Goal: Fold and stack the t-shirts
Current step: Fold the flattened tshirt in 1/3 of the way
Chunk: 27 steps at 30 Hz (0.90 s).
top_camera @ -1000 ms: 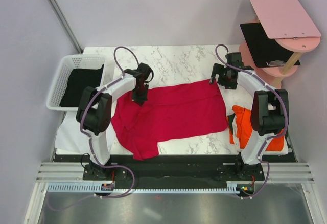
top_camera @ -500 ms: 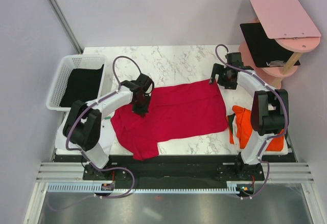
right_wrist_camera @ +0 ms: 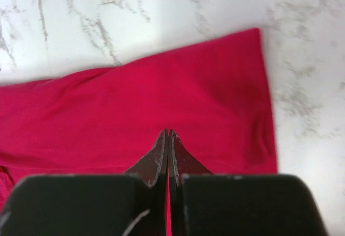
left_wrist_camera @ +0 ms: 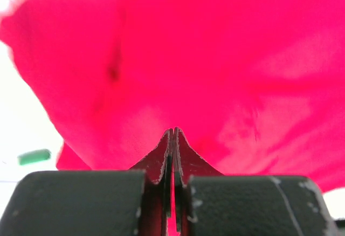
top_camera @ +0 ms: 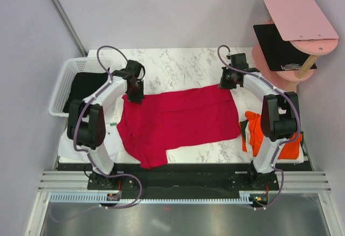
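Observation:
A crimson t-shirt (top_camera: 180,117) lies spread across the marble table (top_camera: 183,66). My left gripper (top_camera: 134,94) is at the shirt's far-left corner. In the left wrist view its jaws (left_wrist_camera: 173,132) are shut with nothing between them, and the crimson t-shirt (left_wrist_camera: 215,69) fills the view. My right gripper (top_camera: 225,81) is at the far-right corner. Its jaws (right_wrist_camera: 168,132) are shut over the crimson t-shirt (right_wrist_camera: 161,101), with a sliver of red between them. Orange-red t-shirts (top_camera: 264,133) are piled at the right edge. A black t-shirt (top_camera: 86,88) lies in the basket.
A white mesh basket (top_camera: 64,77) stands at the far left of the table. A pink tiered stand (top_camera: 302,20) with a flat black board (top_camera: 277,47) is at the far right. White cloth (top_camera: 73,144) lies at the near left.
My left gripper has moved left and away. My right gripper has shifted slightly left and shut at the far-right corner.

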### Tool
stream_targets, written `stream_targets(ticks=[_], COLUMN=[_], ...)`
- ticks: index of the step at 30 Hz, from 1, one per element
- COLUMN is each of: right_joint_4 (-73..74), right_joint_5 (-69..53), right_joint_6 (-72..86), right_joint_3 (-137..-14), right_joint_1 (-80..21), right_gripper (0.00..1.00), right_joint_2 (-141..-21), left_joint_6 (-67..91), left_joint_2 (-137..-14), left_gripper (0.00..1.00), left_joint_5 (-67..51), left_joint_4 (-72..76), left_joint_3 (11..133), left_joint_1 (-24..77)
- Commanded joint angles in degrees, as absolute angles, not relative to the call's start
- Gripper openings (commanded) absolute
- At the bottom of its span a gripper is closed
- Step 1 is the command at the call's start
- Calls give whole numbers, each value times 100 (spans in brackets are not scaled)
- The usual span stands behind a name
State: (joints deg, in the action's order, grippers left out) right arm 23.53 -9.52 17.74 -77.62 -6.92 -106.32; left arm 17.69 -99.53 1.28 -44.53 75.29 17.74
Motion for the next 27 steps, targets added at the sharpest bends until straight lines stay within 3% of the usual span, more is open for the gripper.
stream_targets(ticks=[1,16,22,27], right_joint_4=[2513,3278,3445,3515], right_joint_5=[-695,930,1265,1529], right_joint_6=[1521,1643,1705,1679], right_joint_3=[-8279,-9123,-9720,-10370], right_joint_1=[-1107,-1239,-1213,-1117], right_gripper=[0,0,0,0], right_joint_2=[-11029,-12321,-12839,-13279], left_joint_6=[1828,1978,1916,1776], left_joint_2=[-10563,-12206,-13138,-14314], left_gripper=[2,2,2,2], left_joint_5=[193,869,923,932], left_joint_4=[-4552,-5088,-5562,-6090], left_joint_3=[8129,9289,10826,12829], left_joint_1=[1538,1301,1301,1292])
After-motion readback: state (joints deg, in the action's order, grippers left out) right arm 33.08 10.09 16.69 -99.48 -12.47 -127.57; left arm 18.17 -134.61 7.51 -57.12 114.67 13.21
